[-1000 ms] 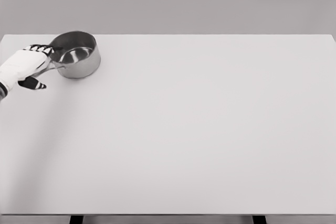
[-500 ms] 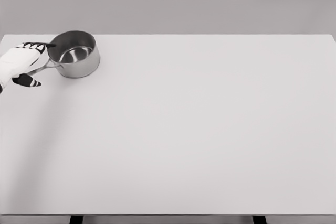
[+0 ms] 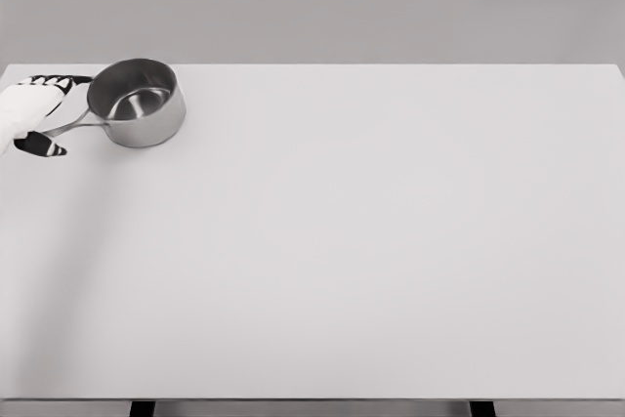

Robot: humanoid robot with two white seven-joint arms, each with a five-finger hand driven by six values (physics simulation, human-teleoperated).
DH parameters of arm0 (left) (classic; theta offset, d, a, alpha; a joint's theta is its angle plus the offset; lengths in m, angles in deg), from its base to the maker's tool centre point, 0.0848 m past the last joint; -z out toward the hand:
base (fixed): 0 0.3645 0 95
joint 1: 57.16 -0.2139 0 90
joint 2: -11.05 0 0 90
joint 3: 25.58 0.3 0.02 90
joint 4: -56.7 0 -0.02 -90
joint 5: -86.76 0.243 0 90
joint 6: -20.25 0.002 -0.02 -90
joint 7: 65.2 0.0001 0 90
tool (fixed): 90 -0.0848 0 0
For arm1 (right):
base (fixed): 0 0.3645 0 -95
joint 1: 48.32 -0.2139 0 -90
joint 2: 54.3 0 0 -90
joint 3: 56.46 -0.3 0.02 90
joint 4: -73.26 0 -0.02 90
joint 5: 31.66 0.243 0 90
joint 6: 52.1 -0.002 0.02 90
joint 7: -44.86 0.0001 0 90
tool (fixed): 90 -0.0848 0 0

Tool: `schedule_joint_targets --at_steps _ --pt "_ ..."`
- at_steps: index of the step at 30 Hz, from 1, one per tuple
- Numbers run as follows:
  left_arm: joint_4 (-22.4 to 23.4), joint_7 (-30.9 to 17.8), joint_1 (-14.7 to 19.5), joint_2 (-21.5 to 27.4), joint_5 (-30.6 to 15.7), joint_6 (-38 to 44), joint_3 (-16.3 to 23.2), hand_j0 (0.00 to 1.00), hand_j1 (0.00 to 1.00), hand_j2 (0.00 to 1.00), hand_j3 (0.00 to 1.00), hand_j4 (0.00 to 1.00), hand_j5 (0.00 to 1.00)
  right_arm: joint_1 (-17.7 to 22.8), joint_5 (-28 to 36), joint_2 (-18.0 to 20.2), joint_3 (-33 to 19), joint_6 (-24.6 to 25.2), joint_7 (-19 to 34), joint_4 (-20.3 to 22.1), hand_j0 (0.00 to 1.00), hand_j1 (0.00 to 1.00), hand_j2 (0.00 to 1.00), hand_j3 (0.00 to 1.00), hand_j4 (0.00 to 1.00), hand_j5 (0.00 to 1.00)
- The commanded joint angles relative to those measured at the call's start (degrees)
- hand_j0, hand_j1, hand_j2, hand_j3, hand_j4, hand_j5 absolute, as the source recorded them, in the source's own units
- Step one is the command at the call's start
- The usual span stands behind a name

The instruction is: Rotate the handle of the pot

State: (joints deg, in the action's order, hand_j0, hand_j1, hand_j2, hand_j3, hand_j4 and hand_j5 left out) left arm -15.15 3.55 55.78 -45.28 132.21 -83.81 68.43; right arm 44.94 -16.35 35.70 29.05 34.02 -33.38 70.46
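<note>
Steel saucepan (image 3: 137,103) stands at the far-left corner of the worktop (image 3: 371,241). Its handle (image 3: 66,128) runs out left and slightly toward the robot, straight into the left robot hand (image 3: 34,114). That hand is seen open around the handle's end, fingers (image 3: 54,80) stretched out above, thumb apart below. Right robot hand not in view.
</note>
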Motion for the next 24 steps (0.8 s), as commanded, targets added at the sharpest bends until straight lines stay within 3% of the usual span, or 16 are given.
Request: schedule_joint_targets --at_steps 1,24 --pt "0.31 0.34 0.00 -0.01 0.42 0.70 -0.06 1.00 1.00 1.00 1.00 1.00 1.00 0.00 -0.01 0.00 0.00 -0.07 0.01 0.00 1.00 1.00 1.00 1.00 1.00 1.00" --pt "4.52 1.92 3.34 -0.28 0.86 5.62 0.55 1.00 1.00 1.00 1.00 1.00 1.00 0.00 -0.01 0.00 0.00 0.02 0.01 0.00 1.00 1.00 1.00 1.00 1.00 1.00"
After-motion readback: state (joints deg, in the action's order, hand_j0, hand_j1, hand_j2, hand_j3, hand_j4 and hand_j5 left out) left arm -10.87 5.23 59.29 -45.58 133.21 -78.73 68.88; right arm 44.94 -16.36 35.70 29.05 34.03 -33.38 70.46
